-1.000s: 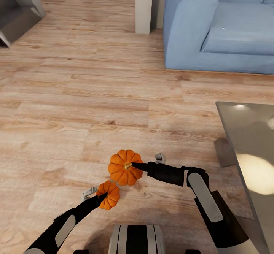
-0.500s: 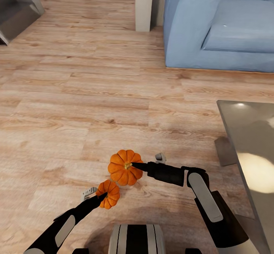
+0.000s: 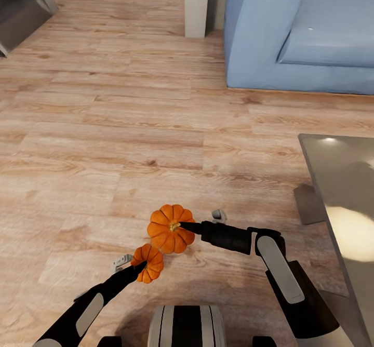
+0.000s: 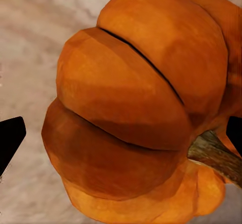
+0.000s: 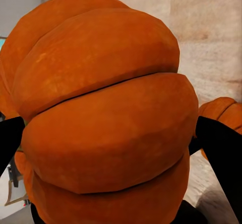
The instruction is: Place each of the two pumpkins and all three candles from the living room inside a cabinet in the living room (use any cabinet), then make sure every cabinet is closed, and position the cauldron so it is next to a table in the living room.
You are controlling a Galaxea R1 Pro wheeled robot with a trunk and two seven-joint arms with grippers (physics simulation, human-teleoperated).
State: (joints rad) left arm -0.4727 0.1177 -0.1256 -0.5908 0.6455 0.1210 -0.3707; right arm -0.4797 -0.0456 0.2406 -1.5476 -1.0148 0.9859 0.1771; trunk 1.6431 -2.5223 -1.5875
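Two bright-orange ribbed pumpkins are held above the wooden floor in front of my trunk. The larger pumpkin (image 3: 170, 228) (image 5: 106, 118) sits in my right gripper (image 3: 182, 226), whose black fingers (image 5: 217, 148) are shut on its sides. Just below and left of it, the smaller pumpkin (image 3: 147, 263) (image 4: 136, 108) is clamped in my left gripper (image 3: 136, 269), with its brown stem showing in the left wrist view. The grey glossy table (image 3: 343, 207) stands at the right edge. The cabinet, the candles and the cauldron are out of view.
A blue sofa (image 3: 301, 30) fills the upper right, with a pale pillar (image 3: 196, 4) beside it. A grey slanted piece of furniture (image 3: 21, 9) is at the upper left. Open wooden floor (image 3: 114, 129) stretches ahead and to the left.
The whole view has slid a little, with the sofa, table and floor shifting, so the camera has moved. Both grippers keep their pumpkins in the same pose.
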